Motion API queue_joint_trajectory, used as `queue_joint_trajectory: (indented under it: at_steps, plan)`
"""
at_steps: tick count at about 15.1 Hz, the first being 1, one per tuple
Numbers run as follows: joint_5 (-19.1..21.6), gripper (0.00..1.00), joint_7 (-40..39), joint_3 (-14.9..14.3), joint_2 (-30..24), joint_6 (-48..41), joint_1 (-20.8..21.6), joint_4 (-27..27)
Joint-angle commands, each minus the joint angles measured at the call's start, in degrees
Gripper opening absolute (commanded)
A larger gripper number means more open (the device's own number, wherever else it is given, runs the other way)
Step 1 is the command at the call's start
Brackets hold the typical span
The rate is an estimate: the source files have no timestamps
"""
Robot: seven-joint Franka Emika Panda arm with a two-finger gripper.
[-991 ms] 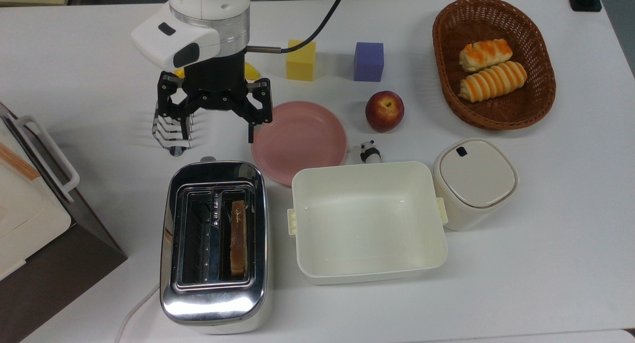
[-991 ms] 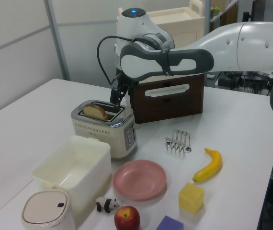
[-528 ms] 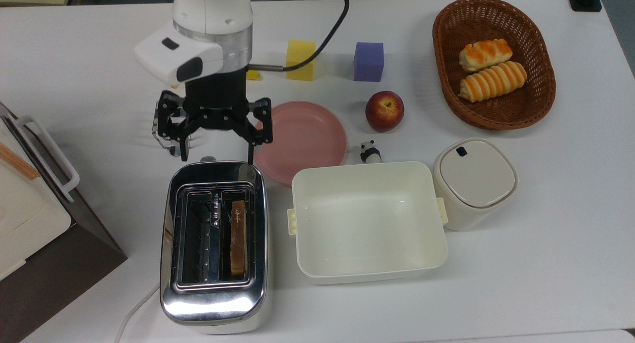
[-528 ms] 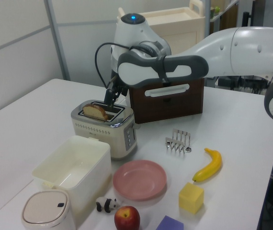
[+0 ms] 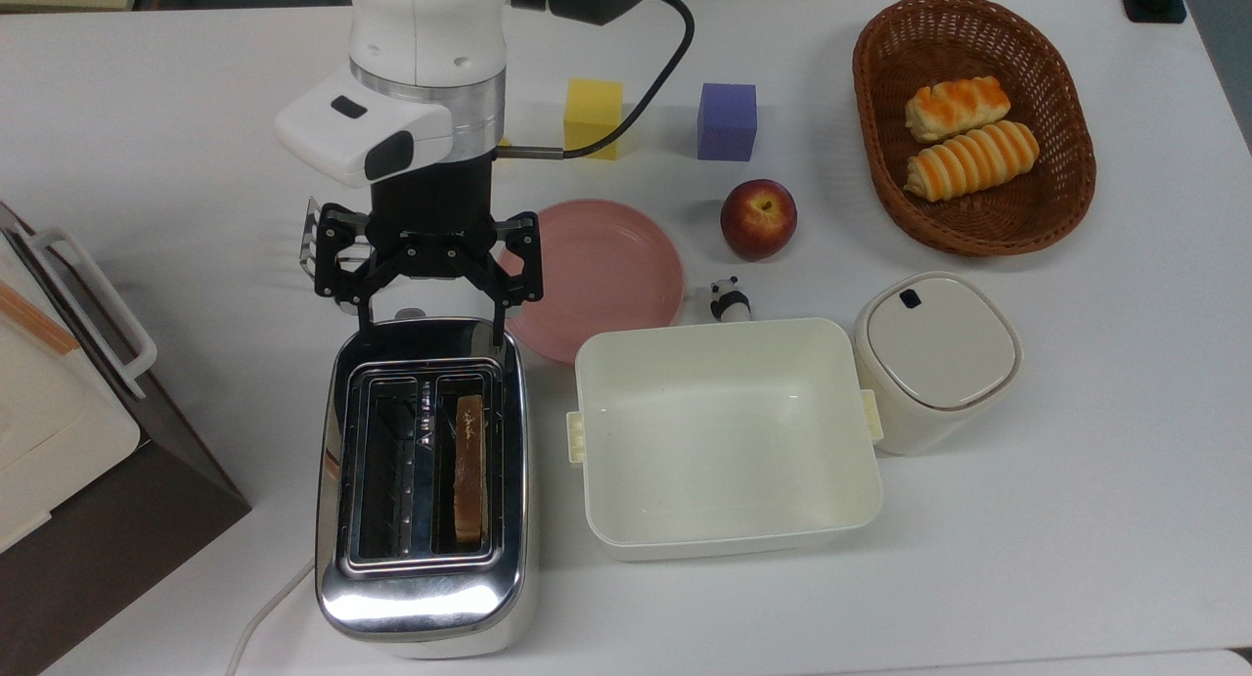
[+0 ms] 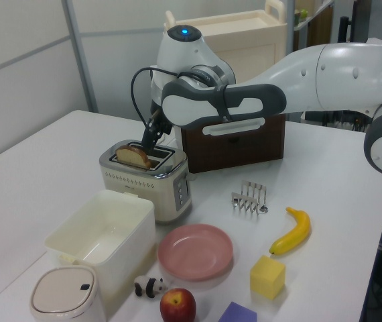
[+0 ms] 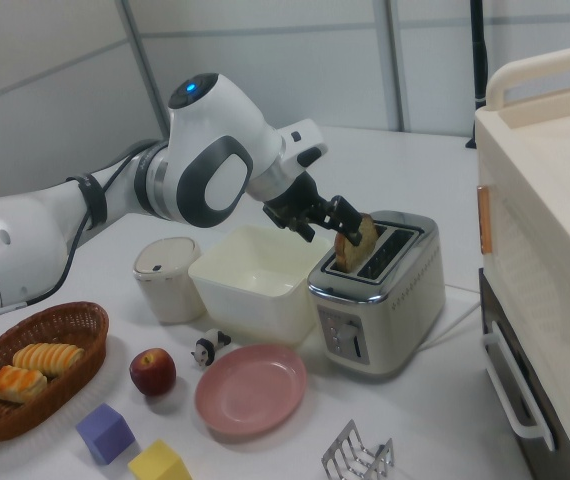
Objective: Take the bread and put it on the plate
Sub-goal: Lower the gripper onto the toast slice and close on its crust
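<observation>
In the top view we see the black two-finger gripper [image 5: 431,329] spread wide over the far end of the shiny chrome toaster [image 5: 424,485]. The thin tan bread slice [image 5: 469,469] stands in the top view's right slot. The round pink plate [image 5: 599,276] lies just beside the toaster.

In the left view the bread slice [image 6: 135,156] sticks up from the toaster [image 6: 147,180].

In the right view the gripper [image 7: 337,226] hangs near the slice [image 7: 356,243].
</observation>
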Motion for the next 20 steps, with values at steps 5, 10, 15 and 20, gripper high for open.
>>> queue_joint_trajectory:
  at_steps: [5, 10, 15, 20]
  plan:
    - [-0.2, 1.00, -1.7, 0.2, 0.7, 2.7, 1.5, -0.5]
    - [-0.2, 1.00, -1.9, 0.3, 2.1, 3.0, 1.7, -0.7]
    - [-0.2, 1.00, -2.1, 0.2, 2.4, 3.1, 1.2, -0.2]
    - [-0.2, 1.00, -2.7, 0.2, 3.3, 6.5, 0.9, -0.1]
